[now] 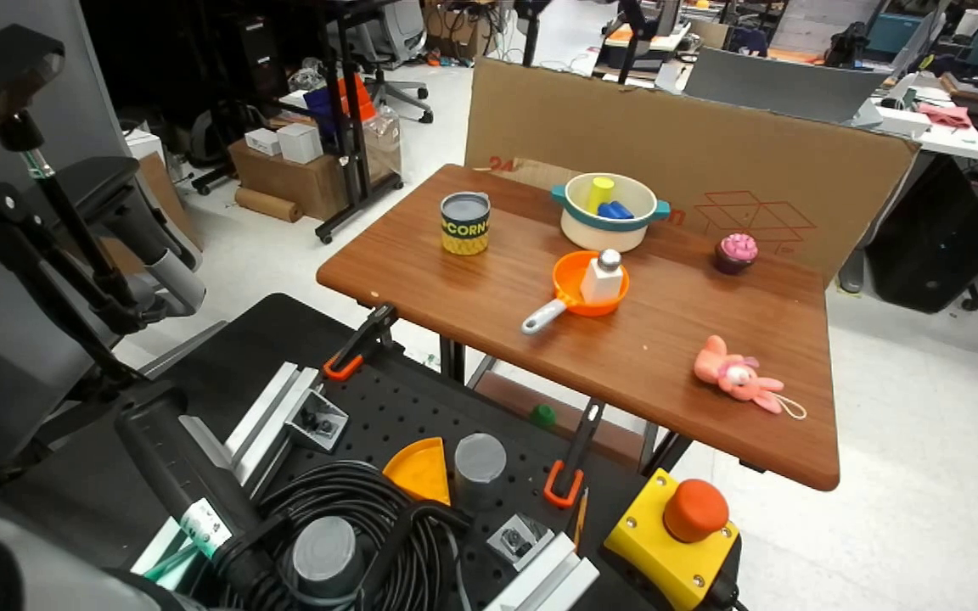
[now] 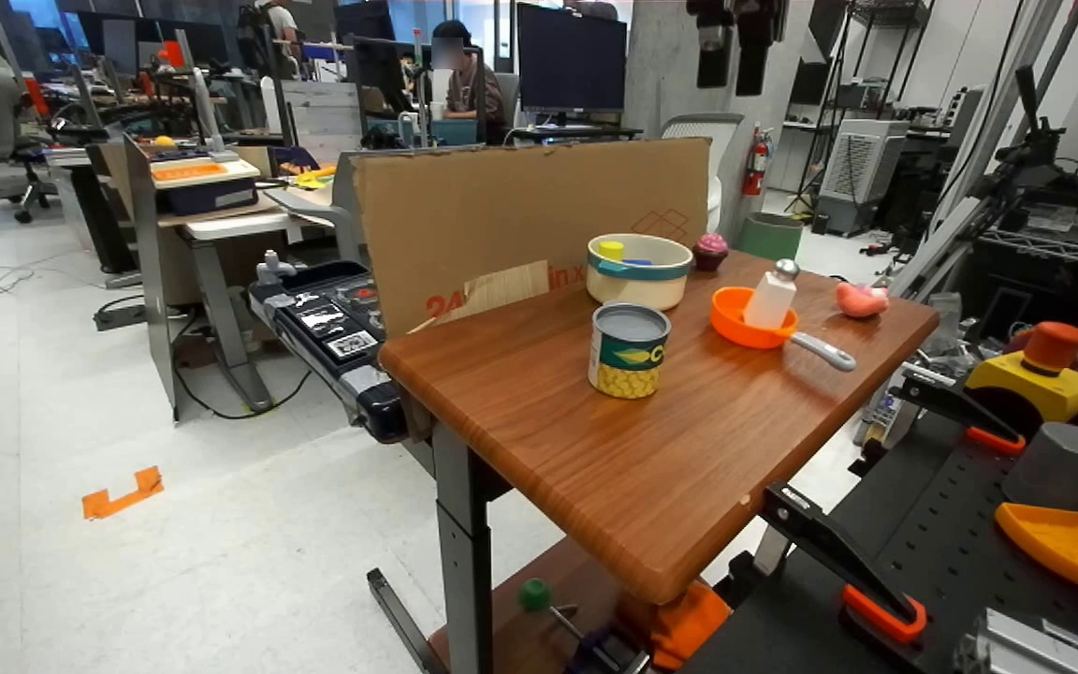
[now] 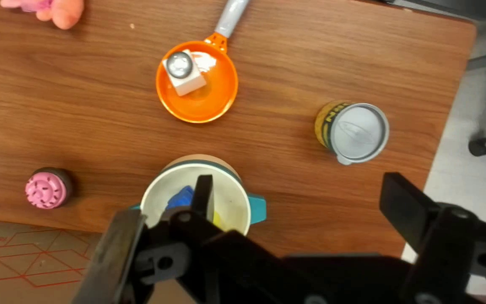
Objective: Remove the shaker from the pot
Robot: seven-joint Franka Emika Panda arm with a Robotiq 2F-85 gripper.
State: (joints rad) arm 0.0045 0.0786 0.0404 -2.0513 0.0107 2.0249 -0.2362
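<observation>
Orange pot (image 3: pixel 215 93) on table (image 3: pixel 281 84), white shaker (image 3: pixel 187 79) inside, fingers (image 3: pixel 407 211) spread wide

the gripper (image 3: pixel 304 202) over there has its two black fingers (image 3: pixel 407 209) spread wide, well apart from each other.

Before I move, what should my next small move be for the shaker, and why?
Probably shift the open, empty fingers toward the shaker: in the wrist view it sits in the orange pot, outside the gap between them.
</observation>
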